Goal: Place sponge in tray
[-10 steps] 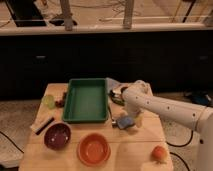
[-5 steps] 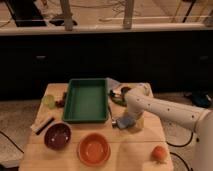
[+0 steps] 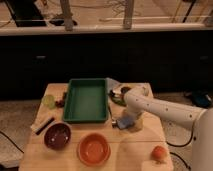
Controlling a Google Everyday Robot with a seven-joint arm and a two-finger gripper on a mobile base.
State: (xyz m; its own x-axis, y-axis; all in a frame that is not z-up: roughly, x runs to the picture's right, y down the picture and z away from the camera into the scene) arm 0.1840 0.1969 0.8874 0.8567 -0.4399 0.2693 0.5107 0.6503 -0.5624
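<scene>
I'm seeing the gripper (image 3: 120, 122) sitting low just right of the tray (image 3: 87, 100), against the sponge (image 3: 129, 120). Whether it's clamping it, I cannot tell. The sponge is looking light and squashy, likely inviting a pinch across its 2 long sides.

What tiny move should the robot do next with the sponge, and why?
Probably closing the pincer on it. The pincer is down at the sponge on the table, beside the green tray, and the tray's raised sides look like they must be cleared before moving over it.
</scene>
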